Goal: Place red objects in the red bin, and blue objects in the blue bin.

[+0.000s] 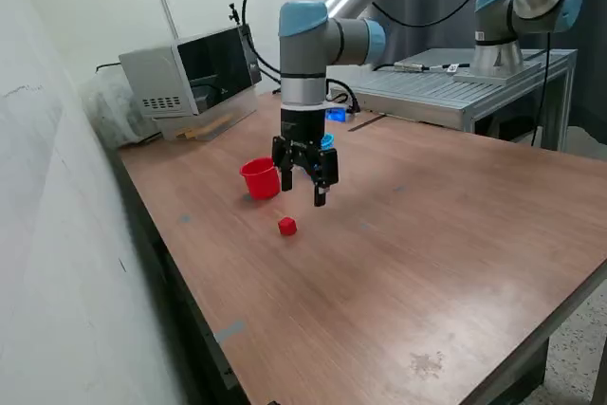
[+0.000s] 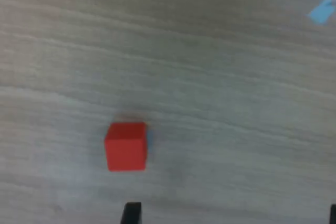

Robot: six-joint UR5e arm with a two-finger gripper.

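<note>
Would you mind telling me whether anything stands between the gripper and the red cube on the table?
Nothing visible does. The gripper hangs open above the table, and the red cube lies on bare wood in front of it. The red bin stands off to the side.

A large wooden table (image 1: 427, 234) with a reddish-brown grain fills most of the exterior view, marked by a few faint pale scuffs. A plain off-white wall (image 1: 57, 234) runs along the exterior view's left and behind the table. At the far corner sits a grey boxy appliance (image 1: 190, 73) with a dark glass front. Behind the table stands a grey metal bench (image 1: 455, 92) with a ribbed top. A speckled floor (image 1: 579, 367) shows at the exterior view's lower right. Lighting is even and soft.
</note>
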